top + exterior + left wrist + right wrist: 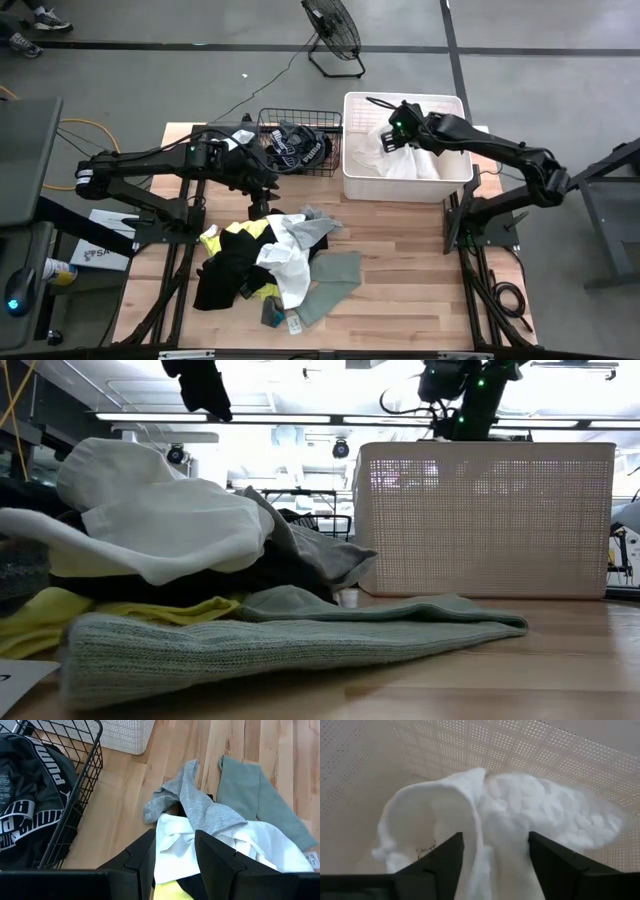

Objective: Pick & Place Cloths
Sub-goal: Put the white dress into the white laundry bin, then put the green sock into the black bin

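Fingers of the right gripper (492,857) stand spread wide inside the white tub (452,186) at the far right of the table, with a white cloth (520,815) heaped just beyond them and partly between them; they do not seem to pinch it, so I judge this cloth is being let go or has just been dropped. The left gripper (172,855) hangs just in front of the wire basket (262,135) at the far middle of the table, its fingers parted and empty, aimed down at the cloth pile (265,262) in the middle. The sorting looks partly done: a black garment with white lettering (25,805) lies in the basket, white cloth is in the tub, and most pieces remain on the table, among them a grey top (200,807), a white shirt (245,845), a sage knit piece (250,790) and a neon yellow one (222,238). Next, the left gripper likely needs to drop onto the top of the pile and close on a single layer, which is awkward since the pieces overlap and may drag each other. Pale wood planks form the tabletop (410,280). Beyond it lie a grey floor with dark lines, a floor fan (333,35), and someone's shoes (40,20) at the far left.
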Robot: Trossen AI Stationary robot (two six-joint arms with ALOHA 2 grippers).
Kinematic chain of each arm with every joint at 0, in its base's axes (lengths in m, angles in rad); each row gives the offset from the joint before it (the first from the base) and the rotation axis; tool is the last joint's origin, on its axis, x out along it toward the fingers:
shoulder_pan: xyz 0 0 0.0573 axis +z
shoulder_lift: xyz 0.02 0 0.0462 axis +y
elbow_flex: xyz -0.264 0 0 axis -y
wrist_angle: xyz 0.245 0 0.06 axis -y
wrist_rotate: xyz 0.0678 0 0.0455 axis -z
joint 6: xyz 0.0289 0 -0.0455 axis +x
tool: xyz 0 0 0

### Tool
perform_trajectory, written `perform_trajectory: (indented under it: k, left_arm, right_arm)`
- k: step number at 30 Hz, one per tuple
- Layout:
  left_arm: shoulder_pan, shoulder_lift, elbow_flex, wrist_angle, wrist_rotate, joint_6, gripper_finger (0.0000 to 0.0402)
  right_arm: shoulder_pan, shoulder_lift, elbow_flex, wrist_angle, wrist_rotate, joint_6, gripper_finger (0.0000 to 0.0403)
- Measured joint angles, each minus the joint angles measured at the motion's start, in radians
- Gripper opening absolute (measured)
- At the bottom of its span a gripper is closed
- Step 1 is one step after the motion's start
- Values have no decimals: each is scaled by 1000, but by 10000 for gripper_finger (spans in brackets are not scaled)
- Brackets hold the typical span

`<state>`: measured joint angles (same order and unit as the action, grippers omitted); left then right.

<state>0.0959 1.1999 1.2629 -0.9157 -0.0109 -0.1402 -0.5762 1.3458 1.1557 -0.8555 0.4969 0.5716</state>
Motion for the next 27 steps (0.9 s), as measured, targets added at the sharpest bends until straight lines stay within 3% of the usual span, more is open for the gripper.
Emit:
perform_trajectory:
  k: [7,16,27]
  left_arm:
    - [0,0,0,0,0,0,131]
    - [0,0,0,0,0,-2,131]
    - [0,0,0,0,0,-22,131]
  right_arm:
    - [0,-76,0,0,-14,-3,271]
    - [28,-222,0,-3,-159,-22,278]
    - [315,-332,1,-3,-132,-46,278]
